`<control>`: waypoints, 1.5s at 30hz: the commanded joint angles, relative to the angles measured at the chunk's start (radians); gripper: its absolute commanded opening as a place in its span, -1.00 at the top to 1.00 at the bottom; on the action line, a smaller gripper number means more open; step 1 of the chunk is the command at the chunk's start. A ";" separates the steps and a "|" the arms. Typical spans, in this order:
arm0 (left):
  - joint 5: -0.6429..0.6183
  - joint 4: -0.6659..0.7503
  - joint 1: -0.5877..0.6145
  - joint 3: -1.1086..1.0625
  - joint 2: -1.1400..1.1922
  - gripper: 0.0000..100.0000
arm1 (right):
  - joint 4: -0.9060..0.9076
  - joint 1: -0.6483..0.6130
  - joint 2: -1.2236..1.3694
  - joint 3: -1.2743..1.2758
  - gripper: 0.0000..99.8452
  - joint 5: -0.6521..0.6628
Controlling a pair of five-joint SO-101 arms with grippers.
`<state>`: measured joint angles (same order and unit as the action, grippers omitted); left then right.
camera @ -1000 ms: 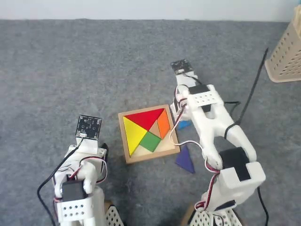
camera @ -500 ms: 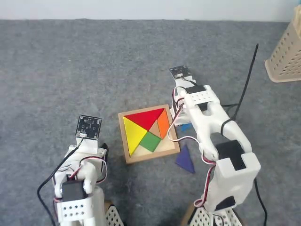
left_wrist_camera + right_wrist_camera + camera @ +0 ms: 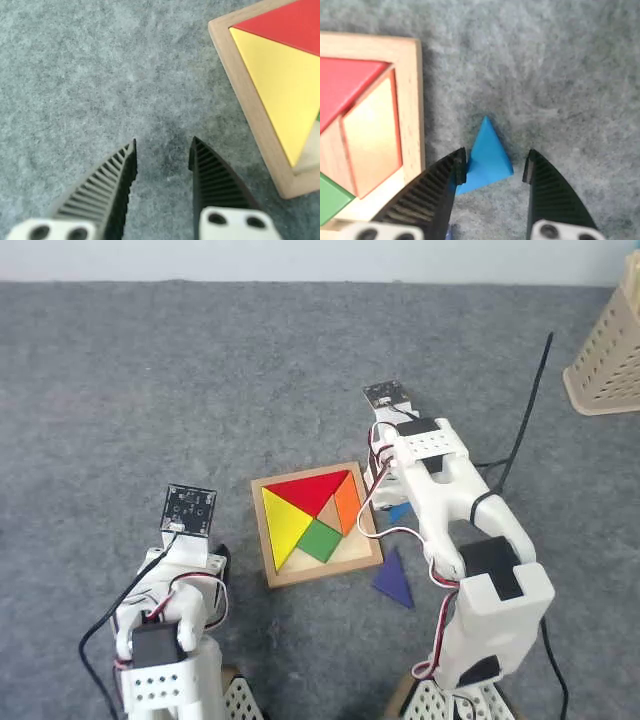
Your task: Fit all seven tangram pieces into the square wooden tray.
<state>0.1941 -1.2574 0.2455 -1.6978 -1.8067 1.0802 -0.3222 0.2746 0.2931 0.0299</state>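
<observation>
High view: tray (image 3: 325, 571), basket (image 3: 608, 350) well apart

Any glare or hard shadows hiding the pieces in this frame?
High view: soft, even light, no glare on the tray. Right wrist view: a pale sheen on the orange piece, its edges readable. Left wrist view: a faint shadow on the carpet at the tips of the left gripper.

Blue triangle (image 3: 486, 160) beside tray (image 3: 412, 100) (flat)
</observation>
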 commanded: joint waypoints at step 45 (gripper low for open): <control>0.002 -0.006 0.000 0.012 -0.018 0.67 | -0.188 -0.427 -0.458 0.328 0.88 0.361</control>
<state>0.1941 -1.2574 0.2455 -1.6978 -1.8067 0.9160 -0.7258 -0.2209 0.6859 0.3659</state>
